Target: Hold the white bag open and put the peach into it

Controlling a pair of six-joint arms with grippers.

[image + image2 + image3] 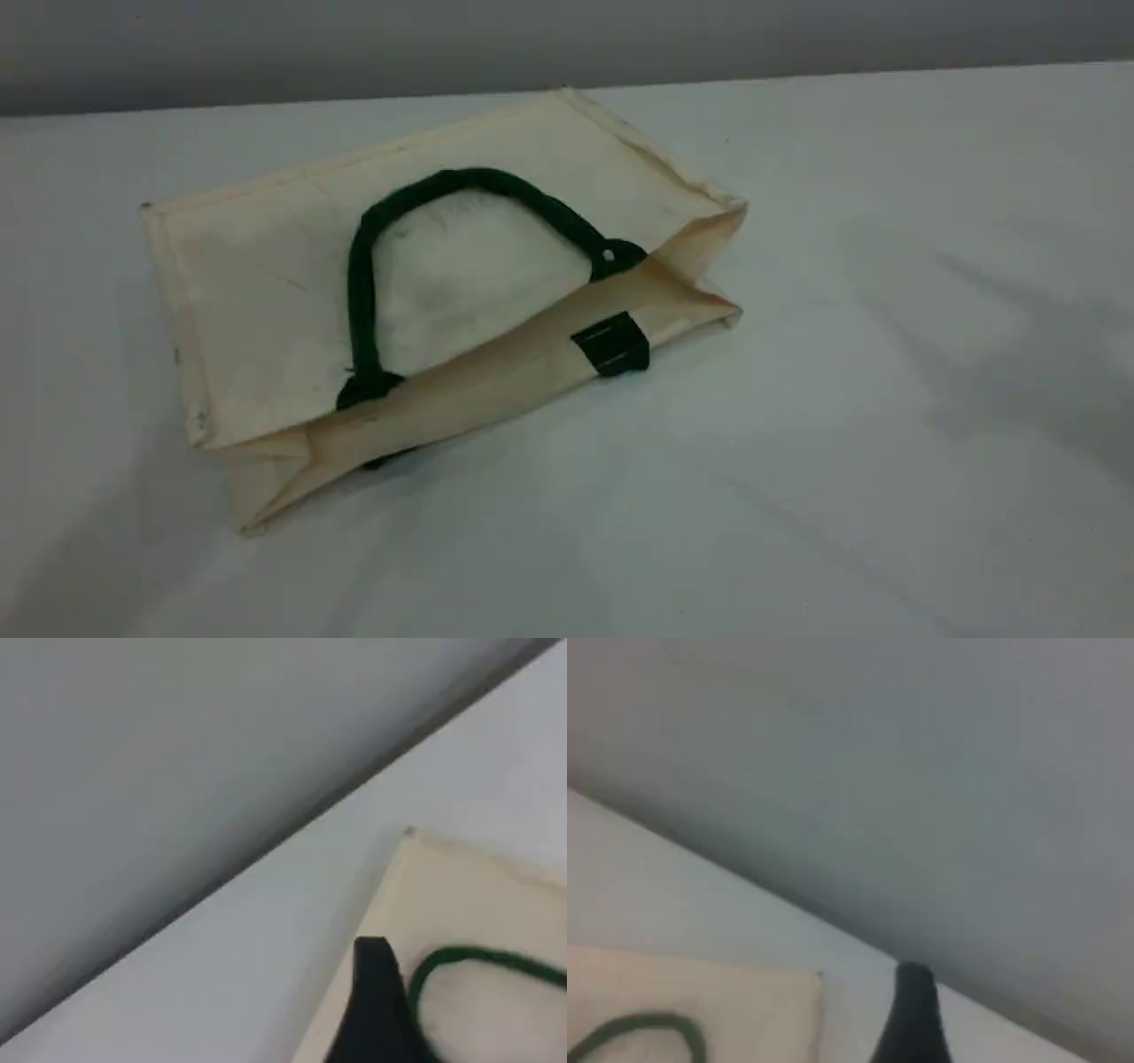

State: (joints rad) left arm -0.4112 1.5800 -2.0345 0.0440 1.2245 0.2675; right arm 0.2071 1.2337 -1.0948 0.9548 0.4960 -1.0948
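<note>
One dark fingertip of the left gripper [376, 1001] is seen over the edge of the white bag [478, 904]. Its jaws are spread wide and nothing is pinched. The green handle [461, 958] is found at its 3 o'clock. One fingertip of the right gripper [912, 1019] is shown, and whether it is spread cannot be told. The bag is laid flat on the table [886, 399], at that fingertip's 9 o'clock.

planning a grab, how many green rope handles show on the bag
1. The rope handle lies flat atop the white bag. Another may be hidden beneath: only a green tab shows on the lower lip.
</note>
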